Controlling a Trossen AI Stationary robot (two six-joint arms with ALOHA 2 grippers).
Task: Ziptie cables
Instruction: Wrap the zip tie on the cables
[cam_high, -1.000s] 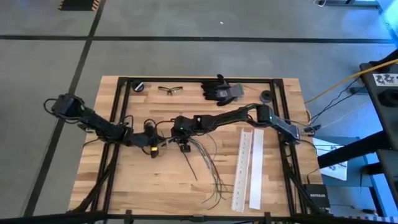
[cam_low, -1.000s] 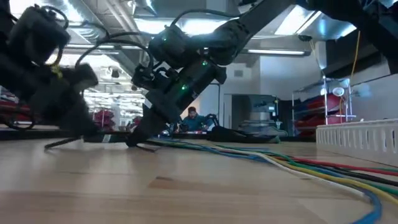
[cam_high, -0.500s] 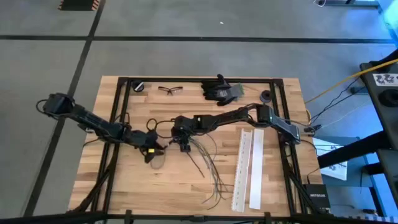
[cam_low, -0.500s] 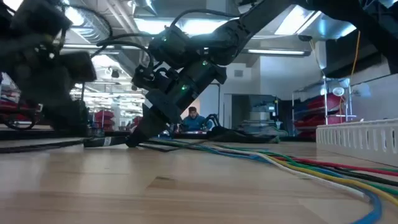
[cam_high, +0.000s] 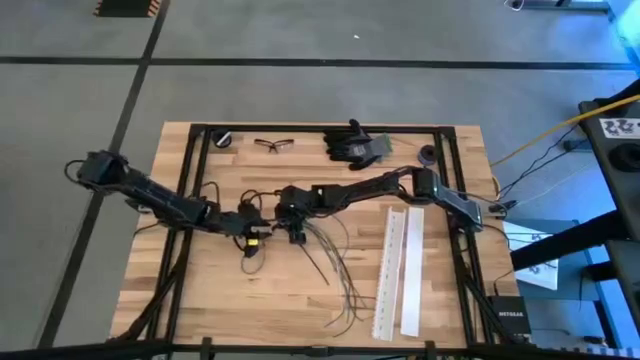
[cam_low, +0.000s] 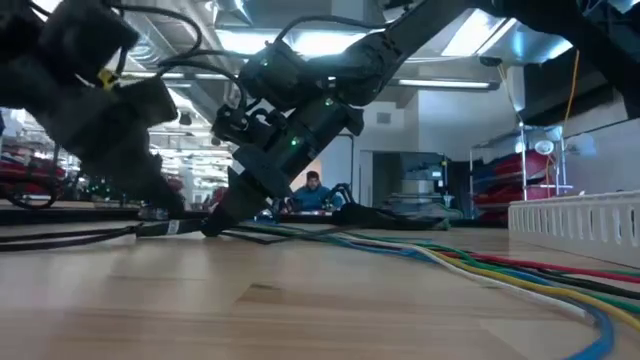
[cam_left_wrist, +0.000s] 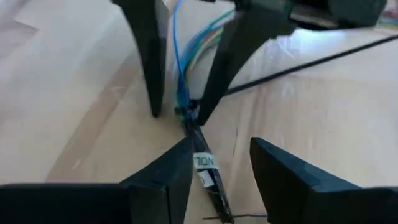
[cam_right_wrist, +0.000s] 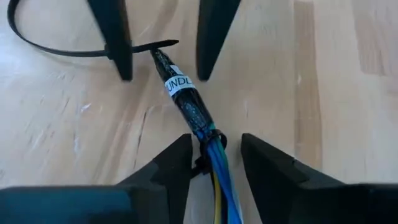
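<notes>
The cables (cam_high: 330, 265) fan out over the table's middle and gather into a bundle (cam_right_wrist: 212, 158) of blue, green and yellow wires. The bundle ends in a dark sleeved tip with a white label (cam_right_wrist: 179, 87). A black zip tie (cam_right_wrist: 56, 50) lies curved on the wood beside that tip. My right gripper (cam_high: 293, 233) points down, open, with its fingers astride the bundle. My left gripper (cam_high: 253, 237) faces it, open, with the labelled tip (cam_left_wrist: 204, 167) between its fingers. My right gripper comes at the bundle from above with a finger on each side, just behind the sleeve. One fingertip (cam_left_wrist: 200, 115) stands against the bundle and the other stands apart; the bundle lies on the table. My left gripper: whether a finger touches the labelled tip cannot be told.
Two long white strips, only the left one perforated, lie to the right of the cables. Black gloves (cam_high: 355, 145), safety glasses (cam_high: 273, 145) and small dark round parts (cam_high: 225, 139) sit along the far edge. A person (cam_low: 310, 188) shows in the room beyond.
My left gripper drew back toward the table's left edge, then returned toward the bundle's labelled tip and my right gripper. A longer stretch of the zip tie now lies on the wood in the low view.
</notes>
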